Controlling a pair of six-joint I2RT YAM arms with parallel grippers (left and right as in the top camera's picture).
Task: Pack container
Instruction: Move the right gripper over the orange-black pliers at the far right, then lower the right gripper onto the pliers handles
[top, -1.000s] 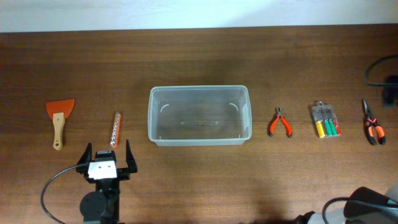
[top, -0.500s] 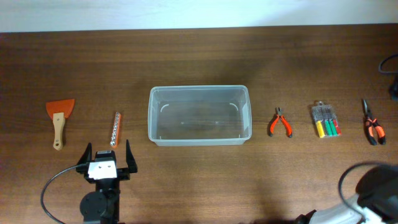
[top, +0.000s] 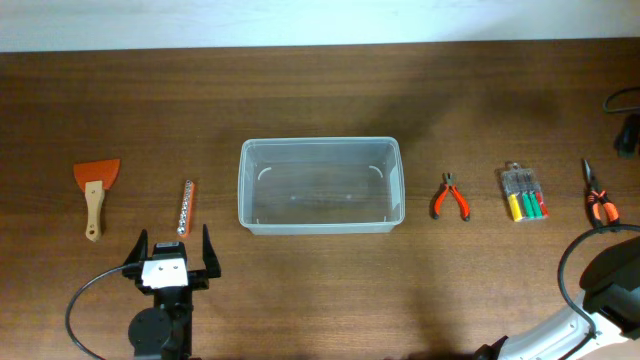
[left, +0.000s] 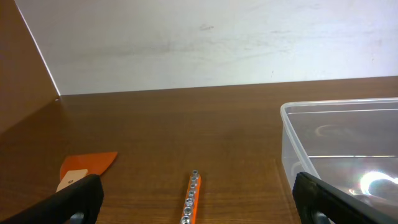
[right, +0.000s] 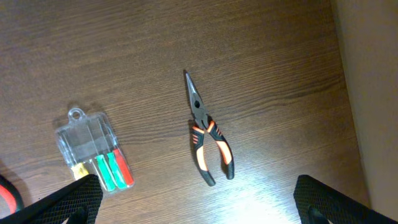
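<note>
The clear plastic container (top: 320, 142) stands empty at the table's middle; its left corner shows in the left wrist view (left: 292, 127). My left gripper (top: 173, 248) is open and empty, just in front of an orange socket strip (top: 185, 207) that lies between its fingers in the left wrist view (left: 191, 198). My right gripper (right: 199, 208) is open and empty, high above the long-nose pliers (right: 208, 134) with orange-black handles. In the overhead view the right arm (top: 612, 285) covers the lower ends of those pliers (top: 593, 188).
An orange scraper (top: 95, 185) with a wooden handle lies far left. Small red pliers (top: 451, 197) and a clear pack of coloured screwdrivers (top: 524, 193) lie right of the container. The pack also shows in the right wrist view (right: 93, 149). A black cable (top: 622, 105) hangs at the right edge.
My right arm has come further into view at the lower right and now overlaps the long-nose pliers' handles. The left arm and all objects have stayed still.
</note>
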